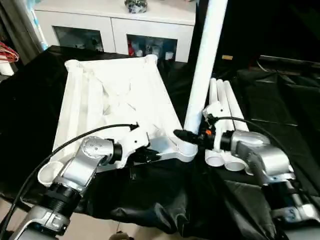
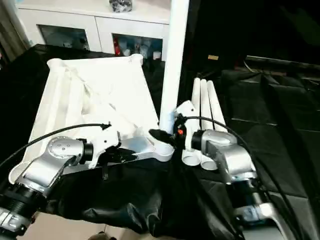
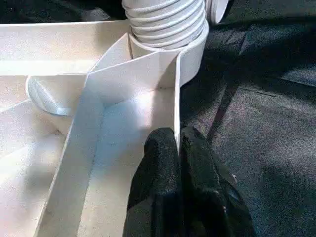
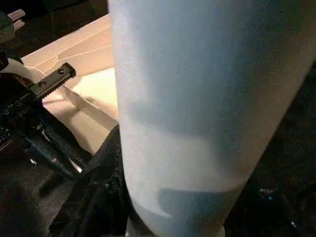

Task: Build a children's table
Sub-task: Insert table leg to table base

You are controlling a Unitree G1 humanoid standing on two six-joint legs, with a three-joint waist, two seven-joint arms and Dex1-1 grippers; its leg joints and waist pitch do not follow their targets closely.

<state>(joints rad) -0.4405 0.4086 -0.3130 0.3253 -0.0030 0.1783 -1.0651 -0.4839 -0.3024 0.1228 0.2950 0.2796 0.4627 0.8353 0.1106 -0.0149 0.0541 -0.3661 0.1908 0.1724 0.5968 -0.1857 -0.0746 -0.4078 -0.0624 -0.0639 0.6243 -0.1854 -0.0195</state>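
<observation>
Nearest the robot, the left pincer (image 1: pixel 150 156) is pinching the thin near rim wall of the tabletop (image 1: pixel 115 100), its black fingers (image 3: pixel 168 168) closed flat on the plastic just beside the near right corner socket (image 1: pixel 186 149). The right pincer (image 1: pixel 186 136) is standing nearly closed around the base of the upright leg (image 1: pixel 205 65), one black finger showing against the tube just above the socket; the far finger is hidden, so a firm grip cannot be confirmed.

The tabletop is lying ribbed underside up on the black-draped worktop (image 1: pixel 280 100), with the upright leg standing in that near right socket. Its threaded end (image 3: pixel 165 22) is sitting in the socket with several ridges still showing, so it is probably not yet fully home.

Just beyond the right pincer, three spare legs (image 1: pixel 222 107) are lying side by side on the cloth, touching one another, close beside the tabletop's right edge.

Farthest back, a white cabinet (image 1: pixel 115 25) with glass doors is standing behind the worktop.

The parts look like light, stiff, hollow plastic, smooth and likely slippery. The leg is best taken low near the socket, where turning it tips it least; the tabletop is best held by a rim or rib.
</observation>
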